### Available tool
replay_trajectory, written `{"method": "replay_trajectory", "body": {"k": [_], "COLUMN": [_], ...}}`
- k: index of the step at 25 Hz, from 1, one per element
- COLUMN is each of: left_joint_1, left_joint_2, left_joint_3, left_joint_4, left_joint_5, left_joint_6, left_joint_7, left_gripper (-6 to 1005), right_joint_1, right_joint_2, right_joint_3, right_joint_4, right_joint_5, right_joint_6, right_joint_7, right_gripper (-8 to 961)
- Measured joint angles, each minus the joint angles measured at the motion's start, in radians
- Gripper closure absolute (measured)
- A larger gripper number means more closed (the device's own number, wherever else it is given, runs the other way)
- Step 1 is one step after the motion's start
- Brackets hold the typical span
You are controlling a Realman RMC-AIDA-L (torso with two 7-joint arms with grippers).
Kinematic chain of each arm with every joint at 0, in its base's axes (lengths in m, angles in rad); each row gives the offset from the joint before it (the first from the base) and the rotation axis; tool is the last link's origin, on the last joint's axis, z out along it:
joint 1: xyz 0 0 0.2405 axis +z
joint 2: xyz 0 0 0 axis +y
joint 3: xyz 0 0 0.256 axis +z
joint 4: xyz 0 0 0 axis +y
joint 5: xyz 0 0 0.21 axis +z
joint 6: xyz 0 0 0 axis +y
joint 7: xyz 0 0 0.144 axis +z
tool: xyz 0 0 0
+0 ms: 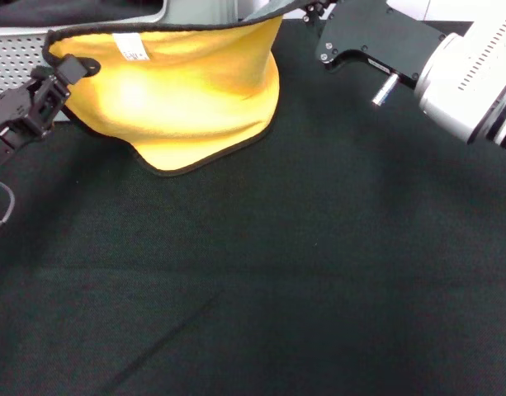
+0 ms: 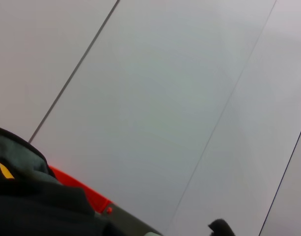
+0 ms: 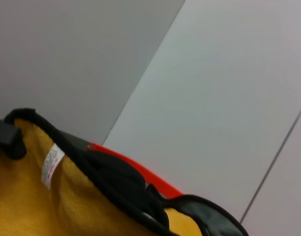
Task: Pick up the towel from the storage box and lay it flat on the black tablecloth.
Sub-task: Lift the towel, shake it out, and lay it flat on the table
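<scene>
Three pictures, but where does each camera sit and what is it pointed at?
Head view: from the robot's head, looking down at the black tablecloth; both arms show, left gripper and right gripper holding up the towel before the storage box.
Left wrist view: on the left arm, facing a pale panelled wall.
Right wrist view: on the right arm, facing the wall over the towel's edge.
Shared: head and right wrist views show the towel's white tag.

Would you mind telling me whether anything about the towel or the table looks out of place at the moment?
Nothing is damaged or spilled. The towel is not flat yet: it hangs in a sagging curve between the left hand and the right hand, yellow side showing, its lower edge at the black tablecloth. The storage box sits behind.
</scene>
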Motion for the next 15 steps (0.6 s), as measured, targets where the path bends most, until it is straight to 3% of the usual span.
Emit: {"method": "replay_trajectory", "body": {"k": [15], "left_joint_1": [0.011], "left_joint_2": [0.001], "left_joint_3": [-0.001], "left_joint_4": [-0.037], "left_joint_5": [0.005], "left_joint_6": [0.063], "left_joint_7": [0.027], "left_gripper": [973], "right_joint_1": [-0.116], "right_joint_2": [0.0], "right_joint_3": [-0.067], "right_joint_4": [-0.106], "right_joint_5": [-0.009], "right_joint_6": [0.006], "right_joint_7": [-0.005], "right_gripper": [938]}}
